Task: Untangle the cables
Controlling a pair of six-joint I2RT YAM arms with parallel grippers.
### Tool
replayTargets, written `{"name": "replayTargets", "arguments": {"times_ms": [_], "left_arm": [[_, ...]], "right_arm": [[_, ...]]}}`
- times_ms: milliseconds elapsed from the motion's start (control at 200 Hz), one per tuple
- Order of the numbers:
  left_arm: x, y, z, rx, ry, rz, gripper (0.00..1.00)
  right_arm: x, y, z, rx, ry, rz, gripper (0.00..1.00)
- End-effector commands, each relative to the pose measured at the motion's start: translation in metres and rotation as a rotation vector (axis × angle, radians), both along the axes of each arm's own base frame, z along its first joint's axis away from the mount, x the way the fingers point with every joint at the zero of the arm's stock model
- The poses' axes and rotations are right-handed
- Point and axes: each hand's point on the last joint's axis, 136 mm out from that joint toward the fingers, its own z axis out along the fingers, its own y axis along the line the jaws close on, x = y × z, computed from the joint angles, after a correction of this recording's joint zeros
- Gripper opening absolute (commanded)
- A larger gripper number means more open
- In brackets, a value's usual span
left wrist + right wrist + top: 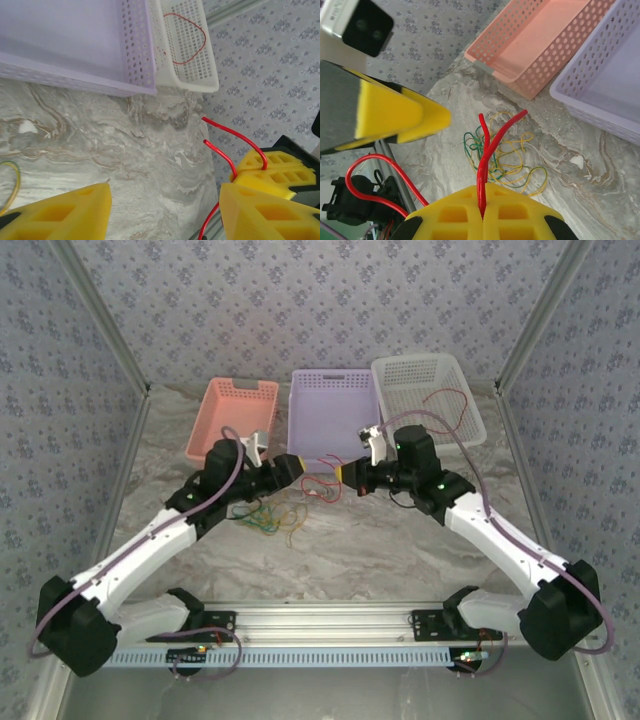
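Note:
My right gripper (482, 192) is shut on a red cable (492, 145), folded double, with both ends sticking out past the fingertips. In the left wrist view the same red cable (235, 137) leaves the right gripper's yellow fingers (270, 167), just beyond my left gripper (165, 215). The left gripper is open, with nothing held between its fingers. From above, left gripper (303, 470) and right gripper (347, 477) face each other in front of the purple basket, the red cable (322, 488) between them. A tangle of green and yellow cables (265, 518) (507, 157) lies on the table.
Three baskets line the back: pink (232, 418), purple (335, 420) and white (430, 395). Another red cable (192, 37) lies in the white basket. A dark wire (402, 502) hangs by the right arm. Patterned walls close in both sides.

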Motion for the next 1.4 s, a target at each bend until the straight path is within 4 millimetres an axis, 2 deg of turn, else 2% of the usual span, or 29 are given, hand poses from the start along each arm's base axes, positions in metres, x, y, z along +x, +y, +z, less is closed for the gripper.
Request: {"name": "replayTargets", "arguments": {"times_ms": [0, 210, 355, 600, 735, 909, 1319, 1354, 1394], "left_arm": [[0.010, -0.015, 0.027, -0.093, -0.052, -0.005, 0.57], [0.025, -0.026, 0.021, -0.150, -0.015, 0.034, 0.46], [0.030, -0.032, 0.012, -0.155, 0.006, 0.055, 0.41], [0.024, -0.041, 0.005, -0.171, 0.020, 0.047, 0.32], [0.022, -0.038, -0.002, -0.162, 0.029, 0.060, 0.26], [0.019, -0.030, -0.012, -0.130, 0.051, 0.082, 0.26], [0.026, -0.035, -0.009, -0.161, 0.049, 0.094, 0.26], [0.026, -0.036, -0.008, -0.166, 0.048, 0.093, 0.22], [0.027, -0.035, -0.008, -0.172, 0.046, 0.095, 0.12]], "right_arm": [[-0.007, 0.011, 0.008, 0.020, -0.038, 0.074, 0.00], [-0.010, 0.018, -0.003, -0.011, -0.026, 0.076, 0.00], [-0.009, 0.023, -0.008, -0.025, -0.020, 0.077, 0.00], [-0.003, 0.023, -0.015, -0.045, -0.009, 0.045, 0.00], [0.000, 0.021, -0.016, -0.050, -0.009, 0.029, 0.00], [0.002, 0.020, -0.014, -0.048, -0.014, 0.014, 0.00], [-0.002, 0.026, -0.019, -0.045, 0.001, 0.030, 0.00], [-0.002, 0.026, -0.020, -0.045, 0.002, 0.027, 0.00], [-0.001, 0.025, -0.021, -0.046, 0.003, 0.023, 0.00]]}}
